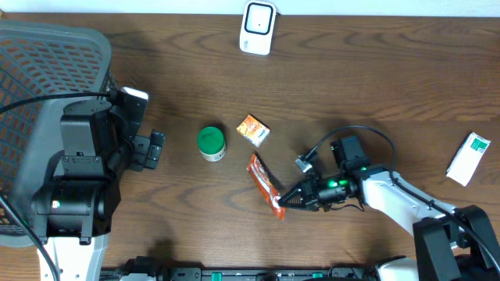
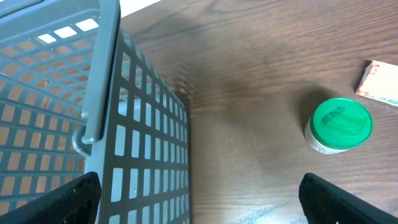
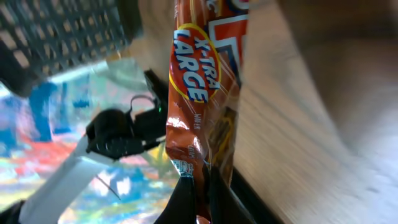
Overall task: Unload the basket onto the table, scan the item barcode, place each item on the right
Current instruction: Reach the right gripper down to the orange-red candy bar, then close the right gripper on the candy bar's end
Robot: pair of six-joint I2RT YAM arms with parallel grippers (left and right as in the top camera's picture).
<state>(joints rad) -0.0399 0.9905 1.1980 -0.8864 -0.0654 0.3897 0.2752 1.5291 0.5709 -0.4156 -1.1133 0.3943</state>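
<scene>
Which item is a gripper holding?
The orange snack packet, pinched at one end by the right gripper; the green-lidded jar, orange box and white box lie untouched.

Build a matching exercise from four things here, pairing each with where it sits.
Things:
1. snack packet
2. green-lidded jar
3. white scanner
4. grey basket

Places:
A. far edge, middle
B. left end
C. pinched in the right tool
D. centre, beside the small orange box

Pairs: 1-C, 2-D, 3-A, 4-B
</scene>
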